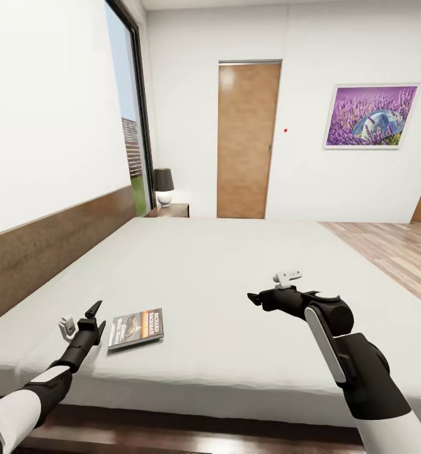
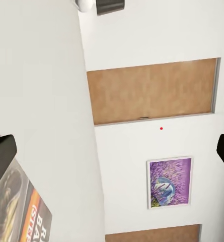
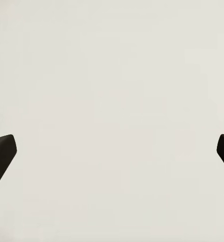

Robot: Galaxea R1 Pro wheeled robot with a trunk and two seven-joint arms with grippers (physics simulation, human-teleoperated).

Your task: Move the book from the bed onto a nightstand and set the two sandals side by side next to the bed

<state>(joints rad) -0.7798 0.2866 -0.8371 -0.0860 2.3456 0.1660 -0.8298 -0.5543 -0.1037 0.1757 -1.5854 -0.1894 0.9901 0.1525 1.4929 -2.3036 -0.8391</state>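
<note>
left gripper (image 1: pixel 92 315): low over the near edge of the bed, fingers spread wide, holding nothing; in the left wrist view both dark fingertips (image 2: pixel 2 151) sit at opposite frame edges with open space between
book (image 1: pixel 137 327): 1 count, lying flat on the mattress just beside the left gripper, on its inner side toward the right arm, not touching it; dark cover with orange band also seen at the left wrist view's edge (image 2: pixel 21 212)
right gripper (image 1: pixel 256 298): hovering over the mattress, well apart from the book on its other side, jaws wide, empty; right wrist view has one fingertip (image 3: pixel 1 154) at each edge and plain off-white surface between
bed (image 1: pixel 236 277): 1, off-white mattress under both grippers, brown headboard (image 1: pixel 40 252) running outboard of the left gripper
nightstand (image 1: pixel 171 210): 1 visible, dark wood, beyond the far end of the bed, ahead of the left gripper
lamp (image 1: pixel 164 185): 1, dark shade, white base, standing on the nightstand
door (image 1: pixel 247 140): 2 wooden, one shut, in the far wall past the nightstand, the other partly in view at the head view's right edge
picture (image 1: pixel 370 116): 1, purple flowers, on the far wall ahead of the right gripper
window (image 1: pixel 132 120): 1, tall, dark frame, beside the lamp
</note>
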